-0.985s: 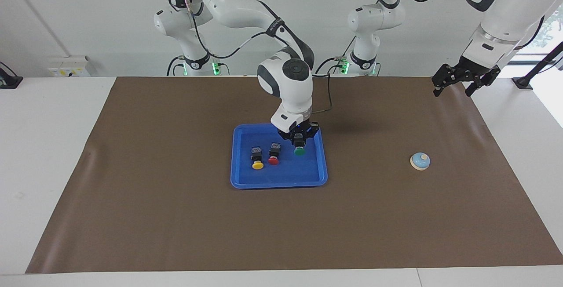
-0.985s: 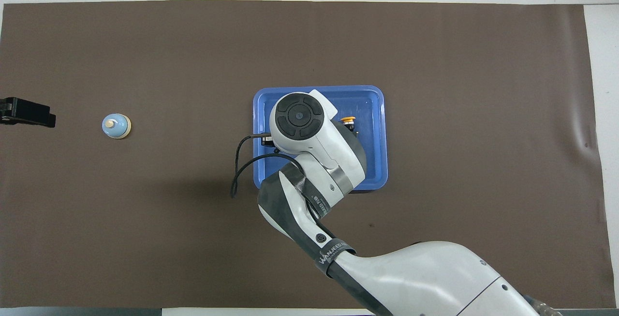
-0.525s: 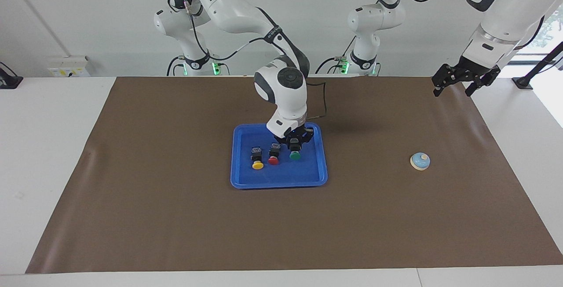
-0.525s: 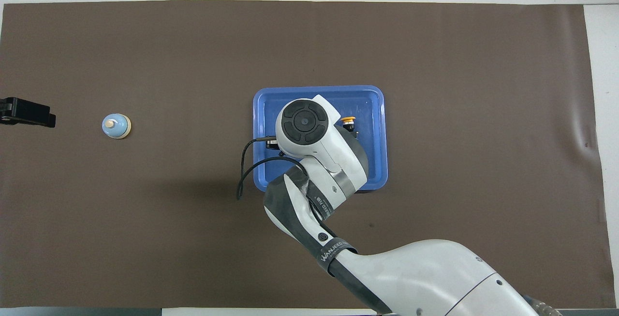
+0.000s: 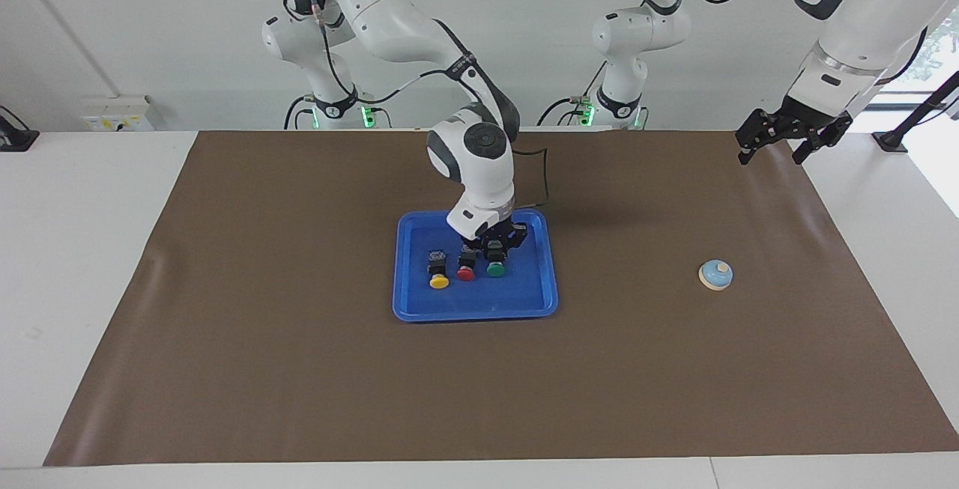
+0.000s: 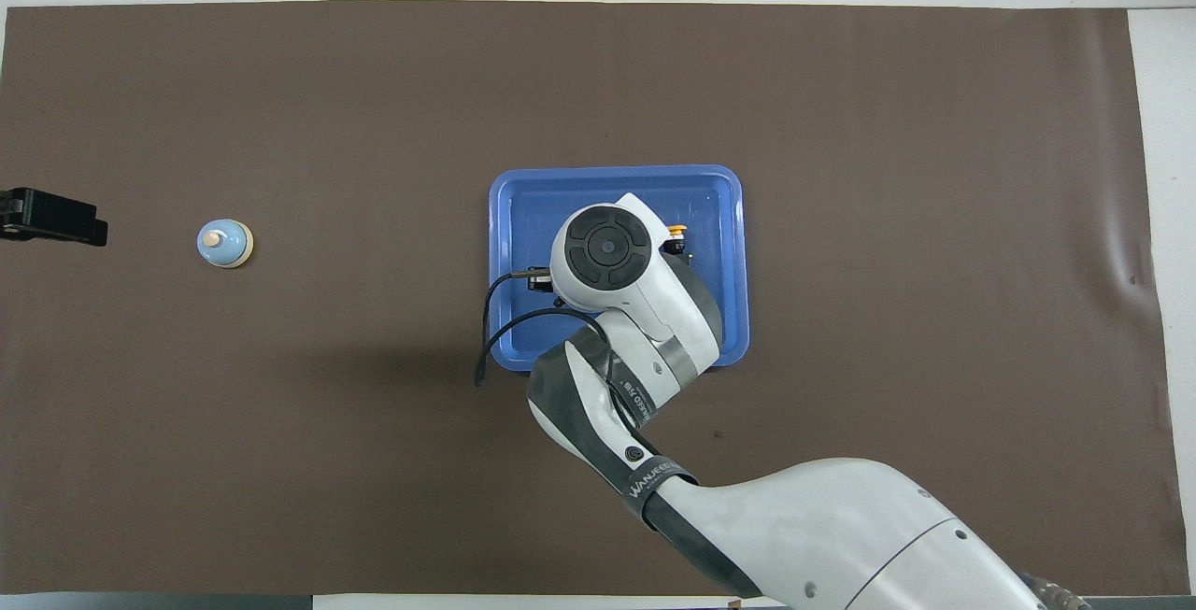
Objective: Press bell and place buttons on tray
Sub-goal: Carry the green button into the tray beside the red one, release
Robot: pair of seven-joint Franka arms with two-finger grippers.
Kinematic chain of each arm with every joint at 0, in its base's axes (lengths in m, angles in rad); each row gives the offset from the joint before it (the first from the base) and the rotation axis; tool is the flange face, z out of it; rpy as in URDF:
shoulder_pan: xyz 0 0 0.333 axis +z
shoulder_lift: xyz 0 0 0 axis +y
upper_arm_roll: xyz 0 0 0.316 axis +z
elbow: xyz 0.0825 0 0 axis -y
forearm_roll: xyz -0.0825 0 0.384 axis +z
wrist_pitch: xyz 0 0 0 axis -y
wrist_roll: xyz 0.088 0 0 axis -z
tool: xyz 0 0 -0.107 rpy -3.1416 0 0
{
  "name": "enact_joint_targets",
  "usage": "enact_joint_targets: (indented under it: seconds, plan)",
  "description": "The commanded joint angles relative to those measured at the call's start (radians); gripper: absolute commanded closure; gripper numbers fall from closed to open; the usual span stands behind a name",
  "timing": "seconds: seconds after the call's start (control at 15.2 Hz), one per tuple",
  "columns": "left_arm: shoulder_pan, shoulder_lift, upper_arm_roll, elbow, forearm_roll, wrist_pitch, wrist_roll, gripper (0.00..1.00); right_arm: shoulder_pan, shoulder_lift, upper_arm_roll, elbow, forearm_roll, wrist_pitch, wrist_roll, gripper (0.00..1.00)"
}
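Observation:
The blue tray [image 5: 476,315] lies mid-table; it also shows in the overhead view [image 6: 617,173]. In it the yellow button [image 5: 438,270] and the red button [image 5: 466,268] lie side by side. My right gripper [image 5: 494,253] is low in the tray, opening to let go of the green button [image 5: 495,269], right beside the red one. In the overhead view the right arm hides the red and green buttons; only the yellow button [image 6: 673,234] peeks out. The bell [image 5: 715,274] sits on the mat toward the left arm's end [image 6: 224,243]. My left gripper [image 5: 779,138] waits open, raised over the mat's corner.
A brown mat [image 5: 300,369] covers the table, with white table edge around it. A black cable [image 6: 486,330] loops from the right wrist over the tray's edge nearest the robots.
My right gripper has carried the green button toward the red one and lowered it in the tray. The left arm, bell, yellow and red buttons have not moved.

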Motion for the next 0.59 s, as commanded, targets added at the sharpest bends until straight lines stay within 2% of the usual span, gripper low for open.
enact_joint_targets:
  seconds: [0.0,0.13,0.33,0.53]
  plan:
    - [-0.001,-0.024,0.006,-0.026,-0.007,0.005,0.007,0.00,-0.017,-0.015,0.008,0.151,-0.009,-0.177,-0.001,0.00]
    - [-0.001,-0.024,0.006,-0.026,-0.007,0.005,0.007,0.00,-0.033,-0.039,0.003,0.193,-0.012,-0.242,-0.027,0.00]
    - [-0.001,-0.024,0.006,-0.026,-0.007,0.005,0.007,0.00,-0.140,-0.204,0.005,0.158,-0.014,-0.340,-0.252,0.00]
    - [-0.001,-0.024,0.006,-0.026,-0.007,0.005,0.007,0.00,-0.259,-0.329,0.003,0.157,-0.014,-0.479,-0.447,0.00]
